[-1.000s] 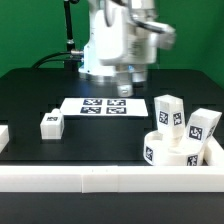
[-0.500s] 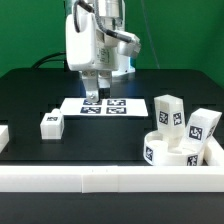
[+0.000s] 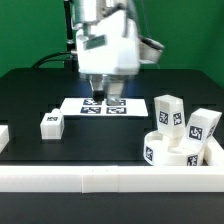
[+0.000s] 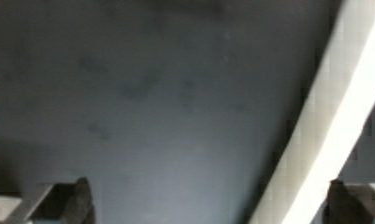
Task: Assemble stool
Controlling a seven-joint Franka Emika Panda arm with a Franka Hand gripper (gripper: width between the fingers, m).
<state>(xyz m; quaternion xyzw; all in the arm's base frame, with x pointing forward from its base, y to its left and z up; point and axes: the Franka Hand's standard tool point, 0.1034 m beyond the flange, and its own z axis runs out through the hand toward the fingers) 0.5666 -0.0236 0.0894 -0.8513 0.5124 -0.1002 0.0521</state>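
**Exterior view.** The gripper point(image 3: 106, 96) hangs low over the marker board point(image 3: 135, 106), fingers pointing down. The board lies flat toward the back of the black table point(image 3: 30, 95). From this side the gap between the fingers is hard to judge.

The stool is partly assembled:
- The seat point(image 3: 170, 153) lies flat near the front at the exterior view's right, tucked into the corner of the white rail point(image 3: 100, 178).
- The upright leg point(image 3: 168, 113) stands in the seat.
- The tilted leg point(image 3: 203, 127) is beside the upright leg, leaning further to the exterior view's right. It too stands in the seat.
- The lone leg point(image 3: 51, 123) sits well apart from the others, at the exterior view's left, in front of the marker board's near corner.

All parts are apart from the gripper.

**Wrist view.** The camera looks down on dark table surface, and the picture is blurred. A white band point(image 4: 326, 130) runs slantwise across it — which object it belongs to cannot be told. The two dark fingers point(image 4: 59, 200) show only as tips at one edge of the picture. They stand wide apart, with nothing gripped between them — only table and the white band lie below.
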